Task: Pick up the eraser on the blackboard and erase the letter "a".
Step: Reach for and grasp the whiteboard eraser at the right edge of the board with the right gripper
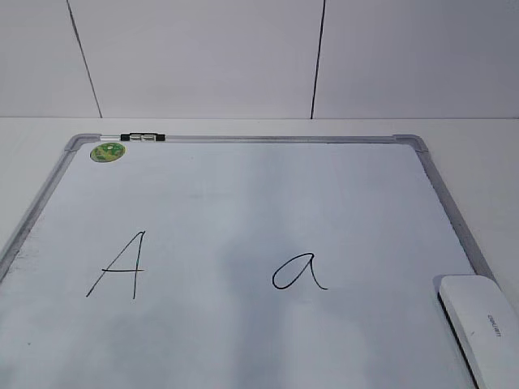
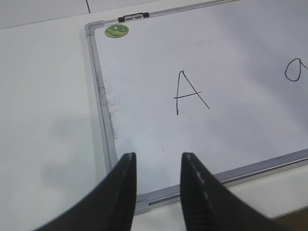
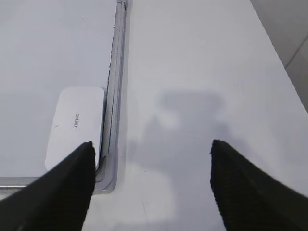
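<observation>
The blackboard (image 1: pixel 243 186) is a white dry-erase board with a grey frame, lying flat on the table. The cursive letter "a" (image 1: pixel 298 271) is written right of centre; its loop also shows in the left wrist view (image 2: pixel 294 70). The white eraser (image 1: pixel 480 324) lies on the board's near right corner; in the right wrist view it (image 3: pixel 74 126) sits against the frame. My right gripper (image 3: pixel 151 147) is open and empty, above the bare table just right of the board's corner. My left gripper (image 2: pixel 159 158) is open and empty above the board's near left corner. Neither gripper shows in the exterior view.
An angular capital "A" (image 1: pixel 119 264) is on the board's left half, also in the left wrist view (image 2: pixel 188 92). A green sticker (image 1: pixel 108 151) and a small black-and-silver clip (image 1: pixel 143 137) sit at the far left corner. A white tiled wall (image 1: pixel 259 57) stands behind the table.
</observation>
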{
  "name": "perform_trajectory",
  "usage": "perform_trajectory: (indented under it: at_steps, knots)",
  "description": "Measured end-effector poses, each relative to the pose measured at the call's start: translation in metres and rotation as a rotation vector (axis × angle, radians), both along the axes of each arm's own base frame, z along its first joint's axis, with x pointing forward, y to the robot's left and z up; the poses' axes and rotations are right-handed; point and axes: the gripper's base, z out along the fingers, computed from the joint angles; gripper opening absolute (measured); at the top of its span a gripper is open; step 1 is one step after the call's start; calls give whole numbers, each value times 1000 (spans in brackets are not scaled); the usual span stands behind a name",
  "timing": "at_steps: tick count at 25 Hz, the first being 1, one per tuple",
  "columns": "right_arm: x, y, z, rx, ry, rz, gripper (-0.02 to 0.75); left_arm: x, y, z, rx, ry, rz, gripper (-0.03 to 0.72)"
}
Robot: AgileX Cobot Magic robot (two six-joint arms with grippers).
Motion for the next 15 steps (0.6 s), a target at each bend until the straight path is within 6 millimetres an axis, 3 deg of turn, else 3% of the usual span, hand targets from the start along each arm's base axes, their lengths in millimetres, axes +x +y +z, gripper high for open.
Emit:
perform_trajectory:
  at_steps: [15]
  knots:
    - [0, 0, 0, 0, 0, 0, 592, 0, 0, 0, 0, 0, 0, 235]
